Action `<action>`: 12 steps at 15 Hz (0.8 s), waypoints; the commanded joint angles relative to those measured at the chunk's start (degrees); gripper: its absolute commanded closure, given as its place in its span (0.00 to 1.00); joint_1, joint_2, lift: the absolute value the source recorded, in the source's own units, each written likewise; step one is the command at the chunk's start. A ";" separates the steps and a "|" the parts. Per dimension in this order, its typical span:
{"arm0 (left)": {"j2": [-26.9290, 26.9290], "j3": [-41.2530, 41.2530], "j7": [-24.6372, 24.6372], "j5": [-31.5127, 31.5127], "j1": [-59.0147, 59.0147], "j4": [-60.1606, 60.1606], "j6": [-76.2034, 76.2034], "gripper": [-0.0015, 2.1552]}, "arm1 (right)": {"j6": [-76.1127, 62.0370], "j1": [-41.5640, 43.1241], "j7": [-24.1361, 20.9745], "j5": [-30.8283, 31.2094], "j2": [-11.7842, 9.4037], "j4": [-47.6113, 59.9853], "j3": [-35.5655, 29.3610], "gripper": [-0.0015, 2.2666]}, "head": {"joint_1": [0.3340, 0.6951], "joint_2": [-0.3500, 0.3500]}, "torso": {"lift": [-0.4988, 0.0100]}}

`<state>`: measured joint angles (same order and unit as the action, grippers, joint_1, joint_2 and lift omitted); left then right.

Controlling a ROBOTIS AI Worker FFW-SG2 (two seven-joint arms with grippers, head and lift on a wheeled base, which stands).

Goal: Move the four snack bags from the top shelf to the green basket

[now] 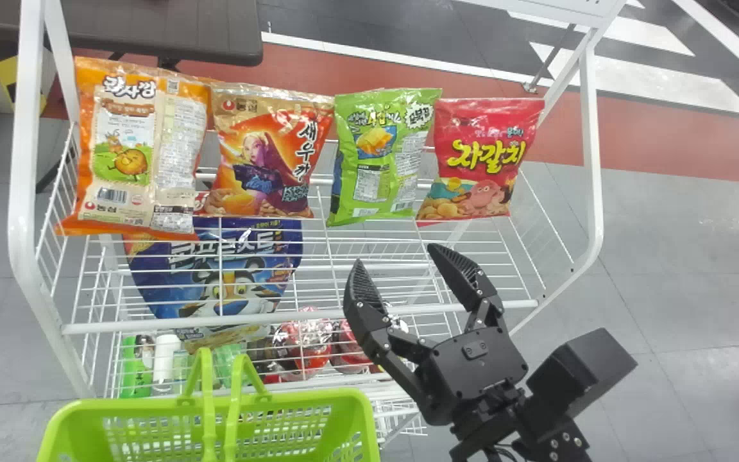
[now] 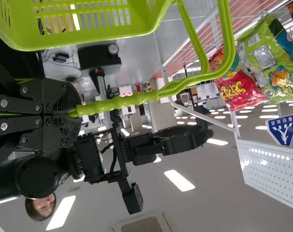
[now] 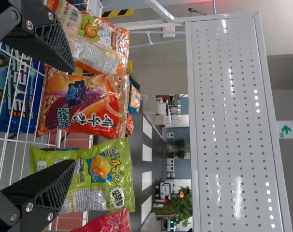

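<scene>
Above a grey floor (image 1: 696, 256), 4 snack bags (image 1: 385, 154) stand on the top shelf (image 1: 312, 316), likely light, slick and crushable and best squeezed gently across the middle, the right hand (image 1: 395, 254) spread before them, the left hand (image 2: 75, 114) clenched on the handle (image 2: 122, 101) of the basket (image 1: 318, 399).

the right gripper (image 1: 396, 254) angles forward and leftward, fingers spread — the left gripper (image 2: 77, 111) holds its fingers closed.

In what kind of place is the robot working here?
It is probably a shop, or a room set up like one: snack bags stand in a row on a white wire rack, a green shopping basket is in front, and rows of ceiling lights show overhead.
</scene>
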<state>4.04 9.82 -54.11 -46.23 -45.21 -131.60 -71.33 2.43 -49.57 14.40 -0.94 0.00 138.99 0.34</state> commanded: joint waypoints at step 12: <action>0.00 -1.21 -0.12 0.35 -0.05 -0.41 0.00 0.63 | 0.52 0.62 0.10 -1.78 0.05 -0.39 -0.86 0.07 | 1.00 0.00 | 0.98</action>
<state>4.05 8.84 -54.23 -45.97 -45.26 -131.97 -71.33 2.56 -49.61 14.45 -2.09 0.00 139.06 -0.39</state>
